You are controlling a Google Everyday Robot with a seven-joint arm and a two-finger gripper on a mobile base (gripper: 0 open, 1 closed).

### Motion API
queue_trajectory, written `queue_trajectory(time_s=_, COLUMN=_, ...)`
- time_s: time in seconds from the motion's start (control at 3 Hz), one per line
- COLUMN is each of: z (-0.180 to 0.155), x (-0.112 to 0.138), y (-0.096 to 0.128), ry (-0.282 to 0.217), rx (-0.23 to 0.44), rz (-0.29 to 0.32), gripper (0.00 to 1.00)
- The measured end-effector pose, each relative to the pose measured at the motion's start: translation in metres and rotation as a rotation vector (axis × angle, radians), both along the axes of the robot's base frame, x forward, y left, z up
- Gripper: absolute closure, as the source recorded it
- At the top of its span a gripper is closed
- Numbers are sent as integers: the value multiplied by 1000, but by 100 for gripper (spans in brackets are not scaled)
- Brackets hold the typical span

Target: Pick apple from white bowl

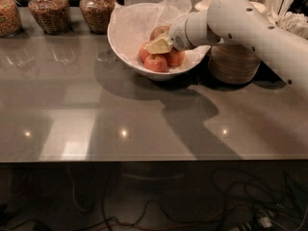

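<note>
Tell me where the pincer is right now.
In the camera view, the pincer hangs low over the apples in the white bowl, at the back centre of the table, just left of the stacked bowls.

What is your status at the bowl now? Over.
Tool inside white bowl, low over the fruit. Apple in bowl, just behind tool. Three other apples crowd it.
</note>
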State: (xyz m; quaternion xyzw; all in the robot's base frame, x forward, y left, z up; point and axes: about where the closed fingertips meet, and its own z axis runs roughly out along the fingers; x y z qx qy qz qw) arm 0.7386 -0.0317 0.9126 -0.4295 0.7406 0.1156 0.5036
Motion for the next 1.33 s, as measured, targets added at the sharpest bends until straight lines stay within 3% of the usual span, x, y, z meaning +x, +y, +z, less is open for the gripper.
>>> queue_trajectory(time_s=0.67, z=5, x=-4, y=0, ry=-10, rx=-12, rz=25, gripper=99)
queue_trajectory(time_s=1.0, z=14, x=-11, y=-2, ry=-24, rx=-24, rz=64, gripper=100)
queue_trajectory(time_s=1.33, z=31, x=-24, y=-8, ry=-40, rx=-41, rz=146, gripper=100)
